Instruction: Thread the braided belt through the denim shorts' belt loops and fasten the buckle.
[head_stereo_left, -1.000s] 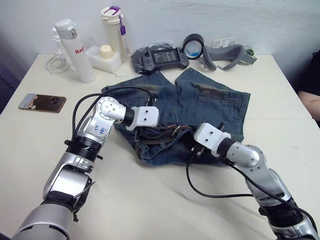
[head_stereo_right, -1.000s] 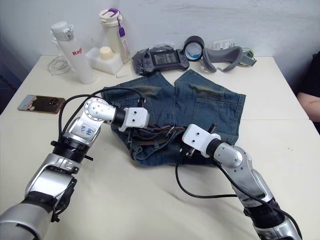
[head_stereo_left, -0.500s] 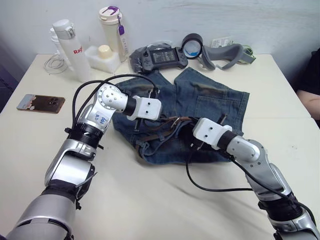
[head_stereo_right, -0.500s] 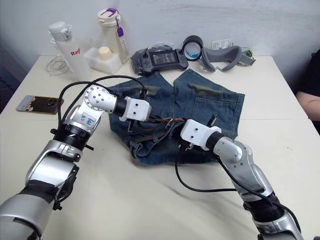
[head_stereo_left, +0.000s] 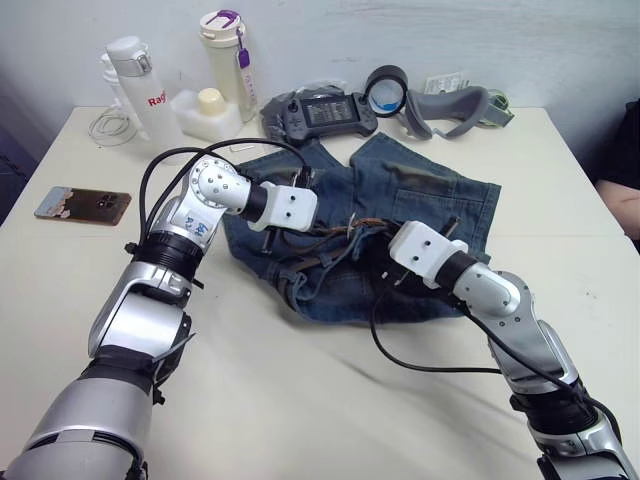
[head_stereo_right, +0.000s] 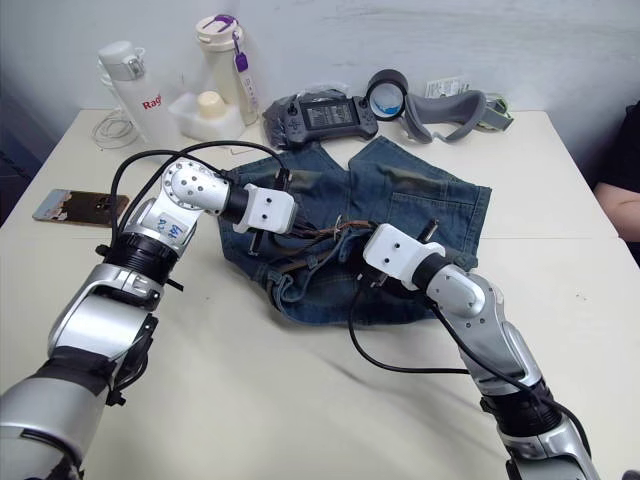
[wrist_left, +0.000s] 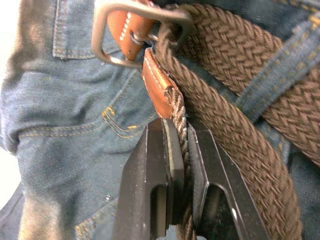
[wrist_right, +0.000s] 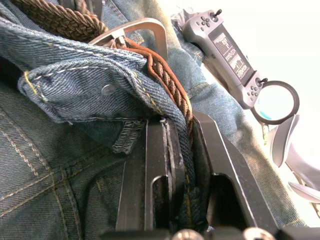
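Note:
The denim shorts lie mid-table, their waistband bunched toward me. The braided belt is a brown strap crumpled along that waistband between my two grippers. My left gripper is shut on the braid just below its tan leather end. Right beyond that end sits the silver buckle. A belt loop crosses the braid beside it. My right gripper is shut on the belt together with a fold of the denim waistband. The buckle rests a short way past its fingertips.
At the table's far edge stand a white bottle, a purple-lidded bottle and a white box. A game controller, a tape roll and a grey headset lie beside them. A phone lies left, and a person's arm shows right.
Both grippers have moved a little farther across the table, still holding the belt. The waistband and belt have bunched up and shifted with them.

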